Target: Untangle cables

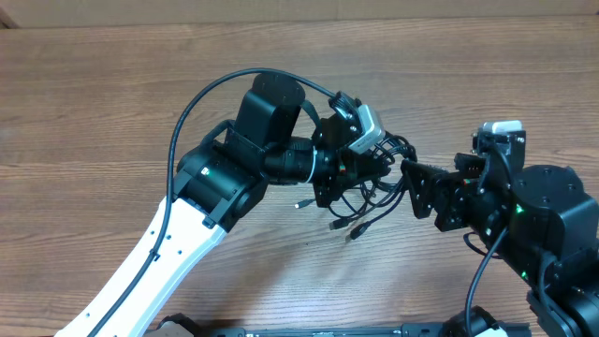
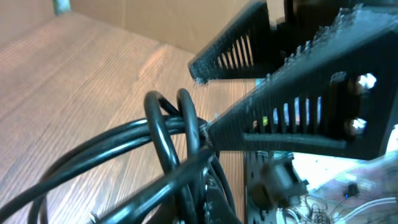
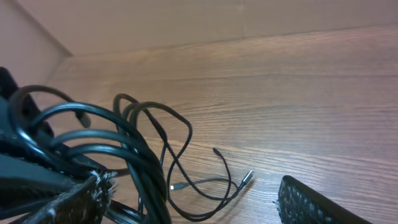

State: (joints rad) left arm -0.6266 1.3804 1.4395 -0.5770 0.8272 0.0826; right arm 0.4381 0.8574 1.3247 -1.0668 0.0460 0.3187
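Wooden table (image 1: 112, 94) under the cables (image 1: 363, 217), left claw (image 1: 374, 173) clenched on them, right claw (image 1: 413, 189) spread open just beside.

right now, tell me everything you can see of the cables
The cables are thin, glossy black cords, looped and crossed in one tangled bunch. The left gripper has its jaws shut on them, holding the loops above the wooden table; thinner loose ends with small plugs hang above the wood. The right gripper, jaws open, waits beside them.

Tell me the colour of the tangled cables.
The cables are black, all of them. The right wrist view shows them best, against the light wood.
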